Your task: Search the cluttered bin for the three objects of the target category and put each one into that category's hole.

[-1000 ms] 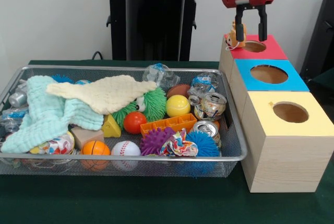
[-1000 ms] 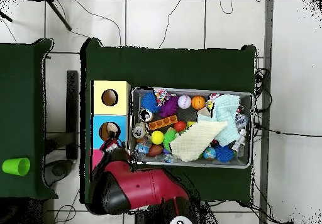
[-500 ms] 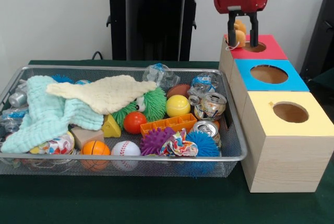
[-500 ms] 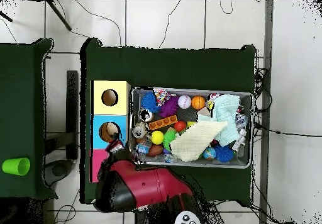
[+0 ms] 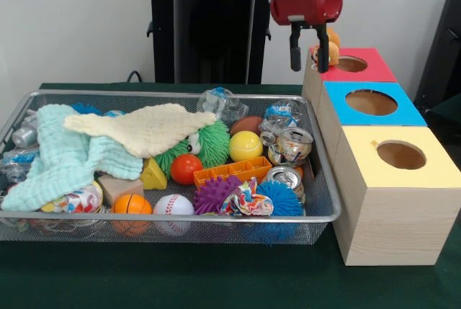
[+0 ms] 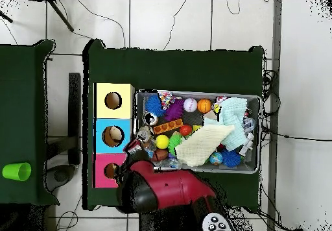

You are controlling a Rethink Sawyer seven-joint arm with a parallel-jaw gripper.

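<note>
Three boxes stand in a row at the right of the front view: red box (image 5: 354, 64) at the back, blue box (image 5: 372, 102) in the middle, yellow box (image 5: 400, 155) nearest the lower right. Each has one round hole in its lid, presumably one per category.

One gripper (image 5: 309, 46), upper centre of the front view, hangs above the bin's far right corner, just left of the red box. Its two dark fingers point down, parted, with nothing between them.

One small orange toy (image 5: 332, 47) sits on the red box's left edge, beside the hole and not in it; the gripper partly hides it. Judged from this, the toy may have missed the hole, or it may simply rest on the rim. Which category is the target I cannot tell.

One wire bin (image 5: 325, 212), filling the lower left of the front view, holds the clutter:
- two cloths, a mint cloth (image 5: 61, 158) at left with a cream cloth (image 5: 144, 129) draped over it, likely covering things beneath;
- yellow ball (image 5: 245, 145), red ball (image 5: 186, 168), baseball (image 5: 173, 205), basketball (image 5: 131, 204);
- green fuzzy toy (image 5: 209, 145), purple spiky ball (image 5: 214, 195), blue spiky ball (image 5: 283, 199);
- orange block (image 5: 232, 171);
- two cans (image 5: 292, 145) at the right end.

With the claw empty above the bin, the next pick seems due.
</note>
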